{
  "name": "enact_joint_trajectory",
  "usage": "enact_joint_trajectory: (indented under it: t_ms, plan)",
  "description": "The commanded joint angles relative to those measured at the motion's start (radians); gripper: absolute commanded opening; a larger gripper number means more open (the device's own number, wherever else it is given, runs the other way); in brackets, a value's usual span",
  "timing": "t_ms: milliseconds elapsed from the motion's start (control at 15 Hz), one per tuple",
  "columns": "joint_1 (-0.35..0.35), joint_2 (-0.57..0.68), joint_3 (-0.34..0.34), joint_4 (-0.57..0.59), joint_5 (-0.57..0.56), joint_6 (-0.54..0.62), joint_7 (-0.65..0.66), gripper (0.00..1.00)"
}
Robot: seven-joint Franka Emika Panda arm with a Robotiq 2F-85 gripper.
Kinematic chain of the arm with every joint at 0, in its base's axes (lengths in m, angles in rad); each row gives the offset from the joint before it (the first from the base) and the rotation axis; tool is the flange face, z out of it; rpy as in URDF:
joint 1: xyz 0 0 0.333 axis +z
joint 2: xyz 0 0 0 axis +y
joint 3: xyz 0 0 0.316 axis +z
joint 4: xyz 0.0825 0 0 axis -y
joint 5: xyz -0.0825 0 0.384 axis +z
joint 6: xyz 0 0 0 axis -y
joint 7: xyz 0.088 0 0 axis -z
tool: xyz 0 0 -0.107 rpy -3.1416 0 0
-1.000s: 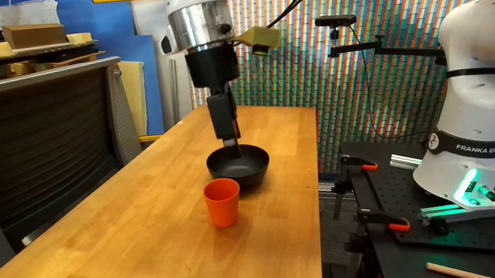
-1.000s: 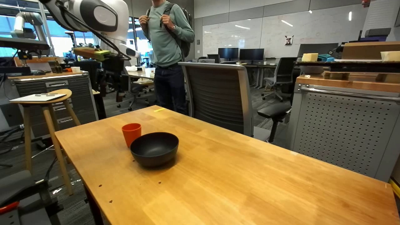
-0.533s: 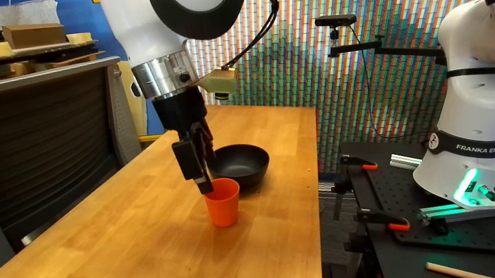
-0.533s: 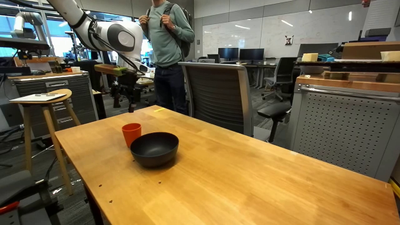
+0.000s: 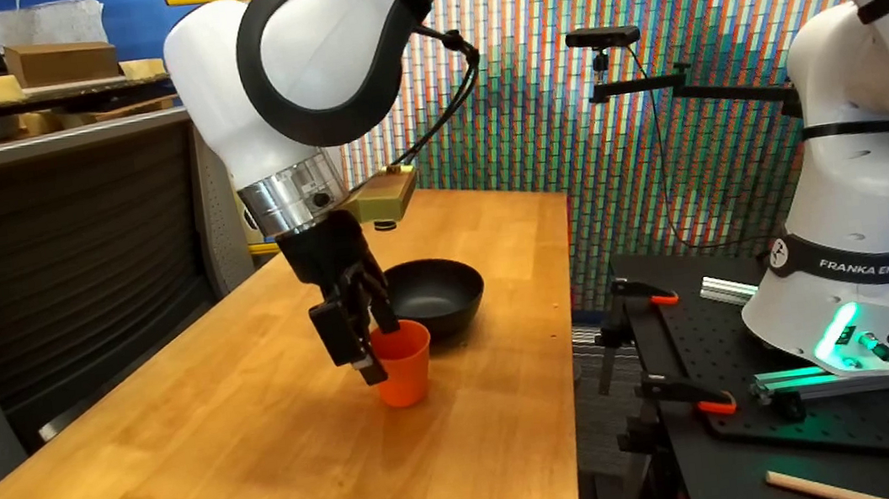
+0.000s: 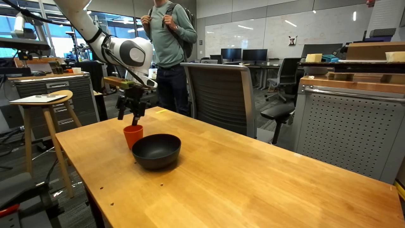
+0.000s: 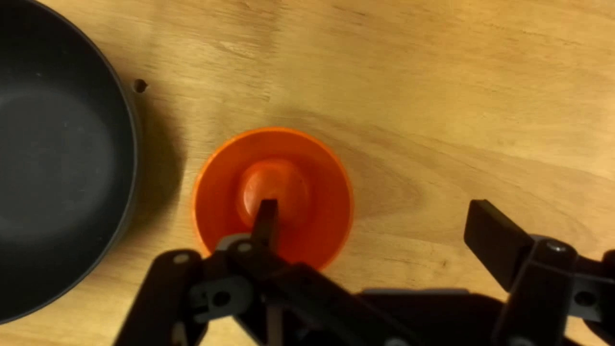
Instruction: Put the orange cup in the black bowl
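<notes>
The orange cup (image 5: 408, 379) stands upright on the wooden table beside the black bowl (image 5: 451, 299). Both also show in an exterior view, the cup (image 6: 133, 138) and the bowl (image 6: 157, 155). In the wrist view the cup (image 7: 326, 192) is near the middle and the empty bowl (image 7: 53, 158) is cut off at the left edge. My gripper (image 5: 382, 352) is open with nothing between its fingers; it also shows in the wrist view (image 7: 374, 202). One finger overlaps the cup's opening, the other is outside the rim. I cannot tell whether that finger is below the rim.
The wooden table (image 5: 281, 439) carries cup and bowl. An office chair (image 6: 221, 98) stands along one long side, and a person (image 6: 172, 47) stands behind the table. A wooden stool (image 6: 50, 104) is near the table's end.
My gripper has come down and across to the cup, with its fingers now at the cup's rim. The cup and the bowl have not moved.
</notes>
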Motion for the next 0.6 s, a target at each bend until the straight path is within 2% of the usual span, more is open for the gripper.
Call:
enact_joint_trajectory:
  t_ms: [0, 67, 200, 533]
  plan:
    - [-0.008, 0.045, 0.008, 0.047, 0.040, -0.039, 0.009, 1.00]
    - [-0.003, 0.057, 0.003, 0.045, 0.034, -0.026, 0.016, 1.00]
    - [0.006, 0.080, -0.006, 0.048, 0.021, -0.016, 0.039, 0.72]
    - [0.005, 0.104, -0.010, 0.044, 0.027, -0.003, 0.072, 0.33]
